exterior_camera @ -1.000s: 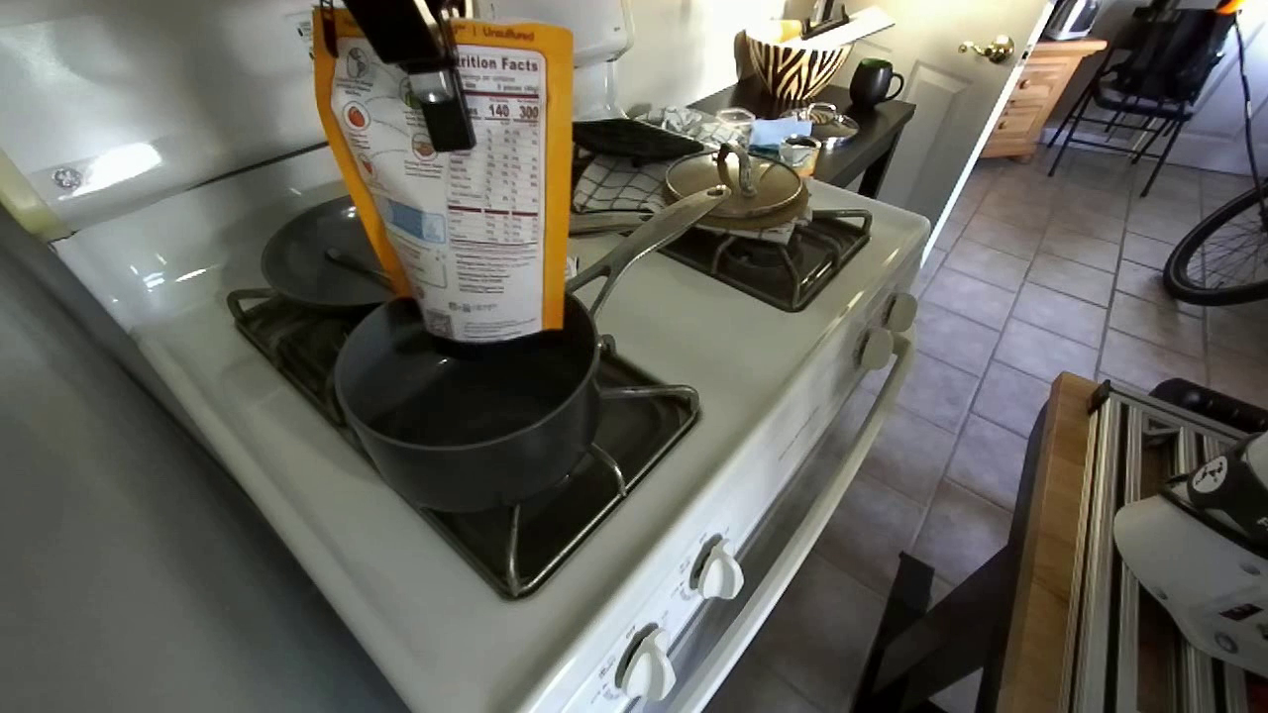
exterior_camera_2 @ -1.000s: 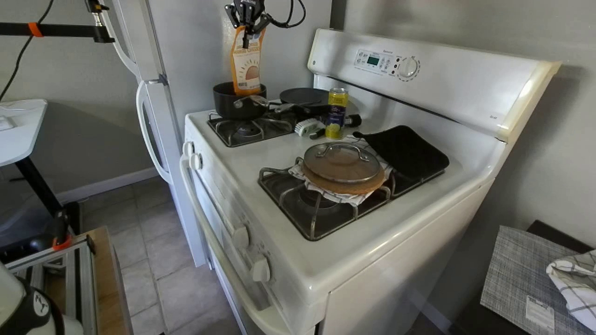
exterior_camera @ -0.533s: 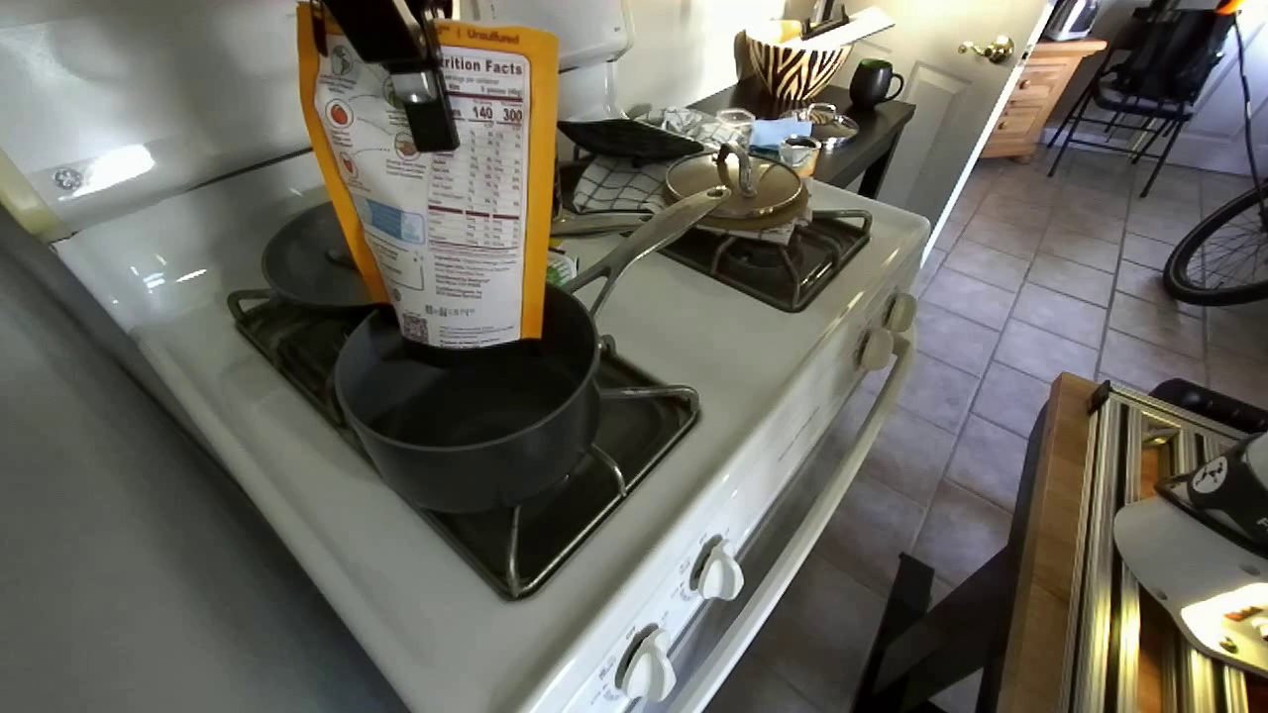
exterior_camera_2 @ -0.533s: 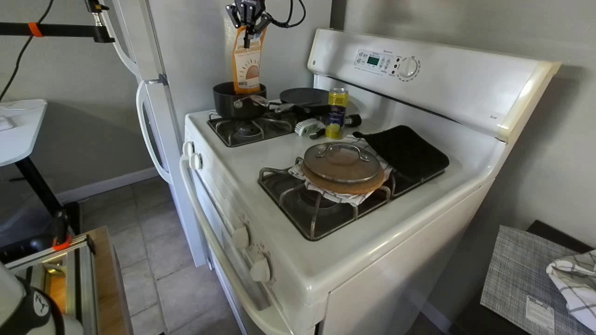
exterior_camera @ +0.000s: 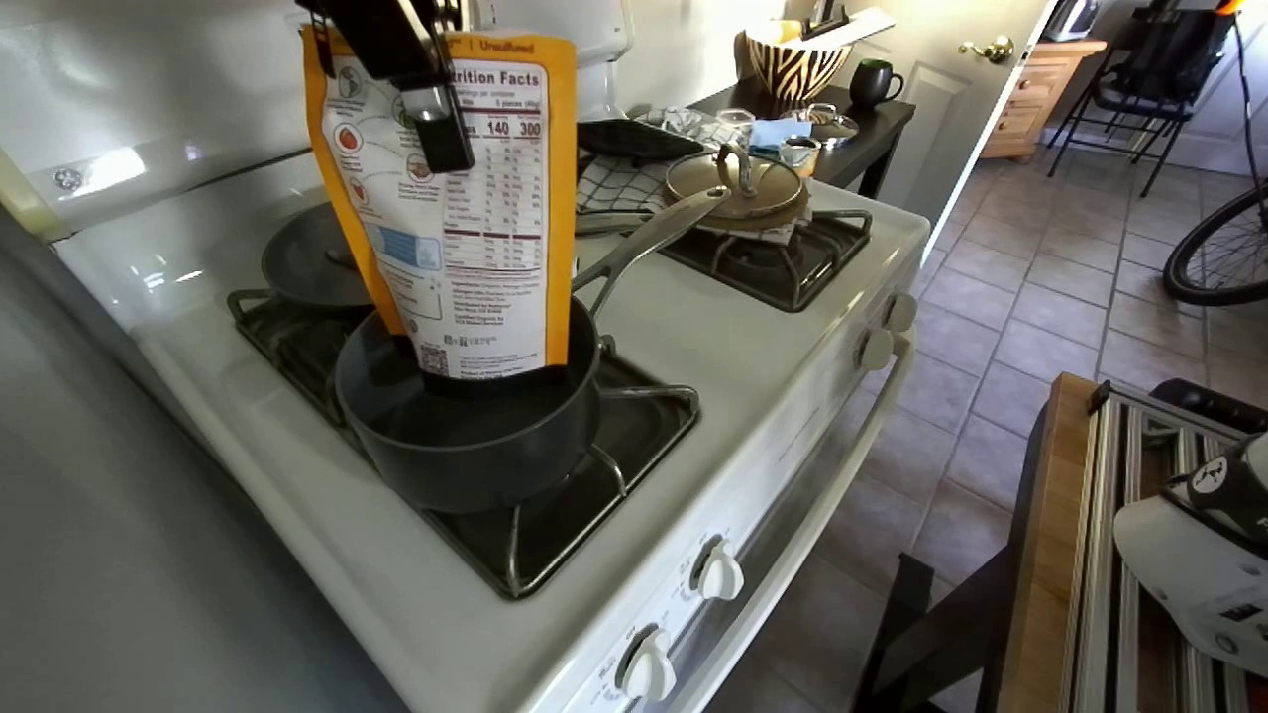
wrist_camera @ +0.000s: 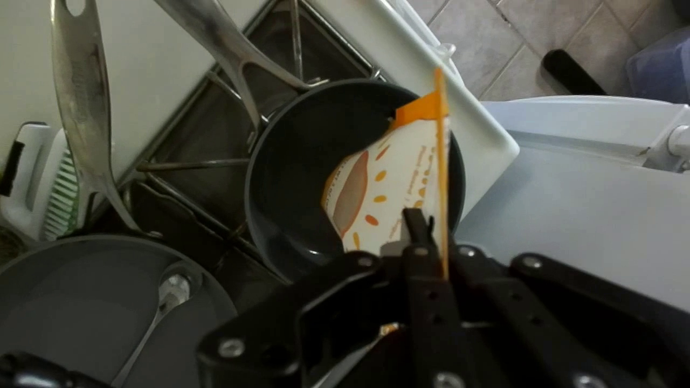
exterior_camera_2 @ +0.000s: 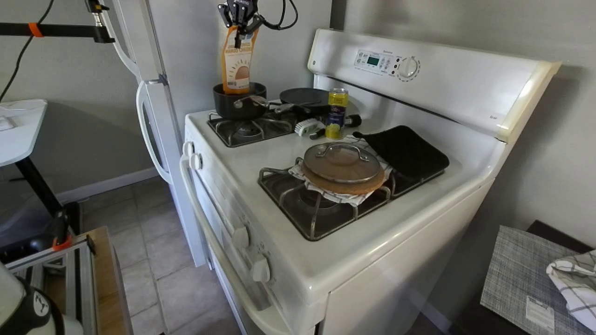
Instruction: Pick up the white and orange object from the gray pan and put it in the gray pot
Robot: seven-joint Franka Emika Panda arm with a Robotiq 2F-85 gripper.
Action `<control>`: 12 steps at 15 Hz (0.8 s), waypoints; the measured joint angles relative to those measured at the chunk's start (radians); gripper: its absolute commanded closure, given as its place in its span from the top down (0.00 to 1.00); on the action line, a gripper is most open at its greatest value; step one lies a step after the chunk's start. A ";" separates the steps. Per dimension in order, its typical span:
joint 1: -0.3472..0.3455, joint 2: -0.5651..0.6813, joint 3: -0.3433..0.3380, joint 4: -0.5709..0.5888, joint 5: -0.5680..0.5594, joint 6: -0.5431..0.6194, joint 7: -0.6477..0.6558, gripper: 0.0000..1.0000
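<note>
My gripper (exterior_camera: 448, 149) is shut on the upper part of the orange and white pouch (exterior_camera: 495, 248). It also shows in an exterior view (exterior_camera_2: 239, 41) and in the wrist view (wrist_camera: 437, 231). The pouch hangs upright there (exterior_camera_2: 238, 70) and in the wrist view (wrist_camera: 377, 188). Its lower end is at the opening of the gray pot (exterior_camera: 466, 465), also seen there (exterior_camera_2: 226, 106) and in the wrist view (wrist_camera: 291, 145). I cannot tell how deep it reaches. The shallow gray pan (exterior_camera: 307, 262) stands behind the pot and shows in the wrist view (wrist_camera: 70, 302).
A metal spoon (wrist_camera: 172, 293) lies in the pan. The pot's long handle (exterior_camera: 654, 233) points toward the other burner. A brush (exterior_camera_2: 308, 126), a yellow can (exterior_camera_2: 336, 114) and a lid (exterior_camera_2: 342, 163) stand on the stove. The fridge (exterior_camera_2: 195, 60) stands close beside the pot.
The gripper and the held pouch have moved toward the pot's front side. The pouch's lower edge now shows farther forward in the pot's opening. The pot and pan have not moved.
</note>
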 measured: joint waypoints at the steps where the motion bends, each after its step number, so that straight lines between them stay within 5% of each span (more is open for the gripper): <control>1: 0.000 -0.001 0.002 0.000 0.005 -0.020 0.005 0.00; 11: 0.001 0.000 0.001 0.000 -0.036 -0.052 0.009 0.00; 12: 0.001 0.001 0.001 0.000 -0.042 -0.052 0.008 0.07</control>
